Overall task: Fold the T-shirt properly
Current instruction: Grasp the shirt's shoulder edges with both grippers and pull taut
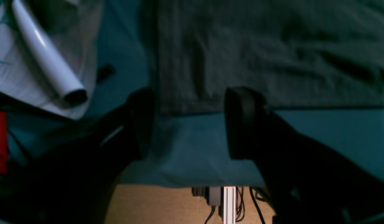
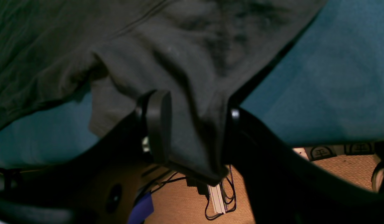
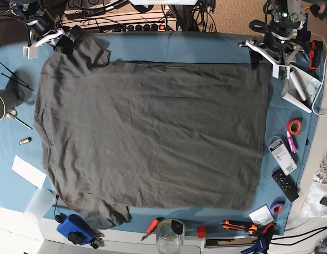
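Right gripper (image 2: 192, 127), wrist view: the two dark jaws stand part-way apart with a gathered fold of the T-shirt (image 2: 192, 62) filling the space between them; the cloth hangs down past the jaws over the worktop edge, so the gripper is part-open around the sleeve. Beyond the jaws the grey fabric climbs in wrinkles away from the gripper; to either side lies the teal table cloth (image 2: 335, 77).

Left gripper (image 1: 187, 123), wrist view: the jaws are spread wide, nothing between them but bare table cloth (image 1: 185, 149). Just ahead of the fingertips runs the straight hem of the T-shirt (image 1: 273, 56), its corner lying between the two jaws' lines. Off to the gripper's left a white tube (image 1: 45, 53) rests on pale sheeting.

Base view: the T-shirt (image 3: 153, 137) lies spread flat across the worktop (image 3: 169, 45), with the right gripper (image 3: 65, 41) at one far corner on the sleeve and the left gripper (image 3: 261, 53) at the other far corner beside the hem.
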Tool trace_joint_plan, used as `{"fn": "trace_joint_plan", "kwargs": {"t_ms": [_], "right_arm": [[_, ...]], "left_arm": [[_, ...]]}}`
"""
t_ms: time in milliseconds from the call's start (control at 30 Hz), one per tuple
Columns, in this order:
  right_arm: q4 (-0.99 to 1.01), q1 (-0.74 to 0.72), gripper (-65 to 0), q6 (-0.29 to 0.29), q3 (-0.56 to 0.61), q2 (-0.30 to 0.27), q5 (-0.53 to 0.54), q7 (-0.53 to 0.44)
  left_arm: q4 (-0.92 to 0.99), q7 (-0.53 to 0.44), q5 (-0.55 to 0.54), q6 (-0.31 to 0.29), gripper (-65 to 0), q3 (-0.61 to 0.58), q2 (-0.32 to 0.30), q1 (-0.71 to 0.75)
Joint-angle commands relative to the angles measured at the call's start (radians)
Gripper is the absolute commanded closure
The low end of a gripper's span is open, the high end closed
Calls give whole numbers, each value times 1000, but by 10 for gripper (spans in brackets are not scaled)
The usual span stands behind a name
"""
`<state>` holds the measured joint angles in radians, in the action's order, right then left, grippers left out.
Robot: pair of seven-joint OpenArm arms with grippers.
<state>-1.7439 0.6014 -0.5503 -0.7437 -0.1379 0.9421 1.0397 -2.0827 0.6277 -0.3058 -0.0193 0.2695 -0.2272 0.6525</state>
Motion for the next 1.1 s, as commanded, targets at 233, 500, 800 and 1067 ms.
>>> {"fn": "trace_joint_plan", "kwargs": {"t_ms": [233,500,800,1067], "right_arm": [[-8,11,-239,4,-2,-6,-27,55],[-8,11,-239,4,-2,-6,-27,64],[-8,11,-239,4,-2,-7,-27,68],[-8,11,-112,3,-2,-7,-27,48]], "left_arm": [[44,-15,127,75,-344,3,-5,-42],[159,106,39,61,-344,3,29,-143],[167,143,-14,23,-314,3,91,-151],[166,161,-13,82,0,3,91,-151]]}}
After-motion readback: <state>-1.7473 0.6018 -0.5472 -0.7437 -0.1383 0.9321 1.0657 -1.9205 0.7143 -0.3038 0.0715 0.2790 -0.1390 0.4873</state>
